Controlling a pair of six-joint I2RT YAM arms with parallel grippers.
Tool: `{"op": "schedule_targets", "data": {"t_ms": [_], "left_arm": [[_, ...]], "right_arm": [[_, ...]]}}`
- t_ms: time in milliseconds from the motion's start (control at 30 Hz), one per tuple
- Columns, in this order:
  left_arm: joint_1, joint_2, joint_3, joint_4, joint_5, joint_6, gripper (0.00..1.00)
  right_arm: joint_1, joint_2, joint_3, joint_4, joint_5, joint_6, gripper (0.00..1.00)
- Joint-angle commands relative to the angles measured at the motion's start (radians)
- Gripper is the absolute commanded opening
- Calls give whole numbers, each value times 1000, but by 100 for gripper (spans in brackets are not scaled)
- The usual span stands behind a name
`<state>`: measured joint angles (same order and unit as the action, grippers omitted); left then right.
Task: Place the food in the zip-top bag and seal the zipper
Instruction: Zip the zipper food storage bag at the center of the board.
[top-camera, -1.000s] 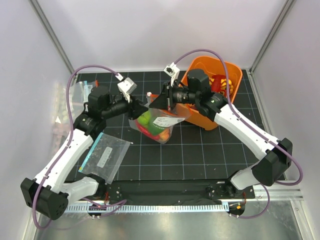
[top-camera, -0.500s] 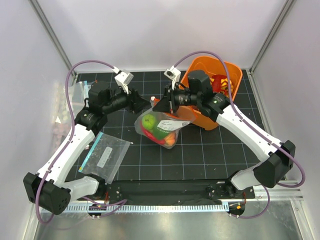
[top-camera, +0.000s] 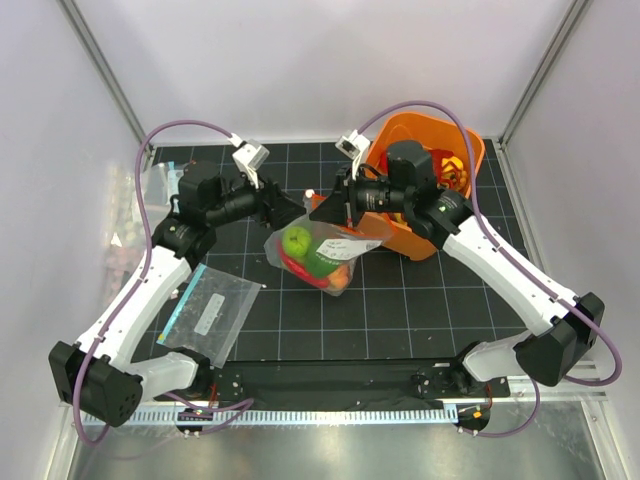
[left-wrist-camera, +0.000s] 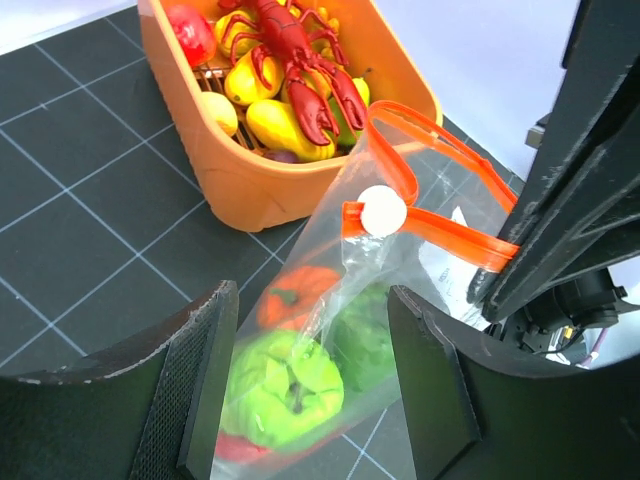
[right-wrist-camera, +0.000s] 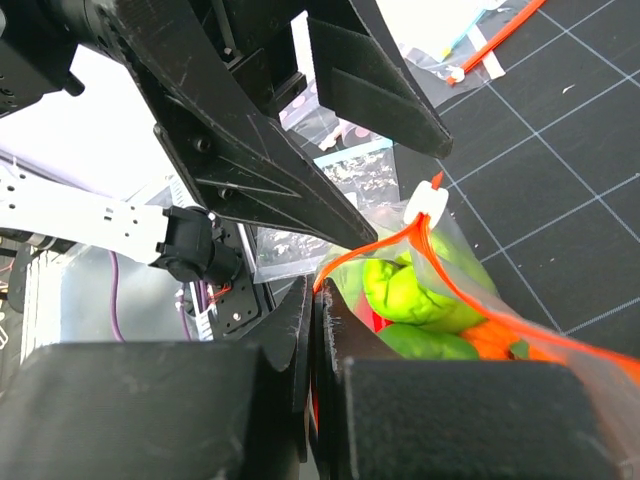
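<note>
Right pincer is clamped on one end of the bag's orange-red zipper strip, and as far as I can see that is the only hold on it. The left pincer stands with its jaws apart, one on either side of the bag, gripping nothing. My biggest worry is the whole bag, which hangs just left of the orange tub, close to its wall. With one corner pinched and the toy food weighing it down low, I'd guess it could swing, tip or slide out of that grip. Next, the mouth gapes open in a loop, so a jolt might spill a piece out beside the tub. Smallest, the white slider sits a short way along the strip from the clamped end; a crooked pull could jam it or leave the seal unfinished.
</note>
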<state>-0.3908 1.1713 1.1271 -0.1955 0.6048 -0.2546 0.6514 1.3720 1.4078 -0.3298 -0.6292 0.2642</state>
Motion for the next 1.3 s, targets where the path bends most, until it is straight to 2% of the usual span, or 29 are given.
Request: {"op": "schedule_targets", "data": {"t_ms": [0,333,567,833,1067,1200,1267], "left_arm": [[4,4,5,56,49,0,65],[4,67,8,191,171,-121,62],[13,71,-24,356,352,-258,71],[23,67,-56,439,484,-350,83],[38,57,-53,502,500,-391,84],[36,83,-36,632,510,-504,83],[38,99,-14,646,518,-526,81]], "right_arm": [[-1,-34,5,55,-24,-16,1],[1,-34,19,0,-81,-82,1],[1,-54,16,-67,-106,-161,1],[-9,-102,35,-159,-78,-253,1],[-15,-128,112,-206,-37,-260,1],[-16,-117,152,-215,-59,-280,1],[-15,-119,164,-207,-61,-275,1]]}}
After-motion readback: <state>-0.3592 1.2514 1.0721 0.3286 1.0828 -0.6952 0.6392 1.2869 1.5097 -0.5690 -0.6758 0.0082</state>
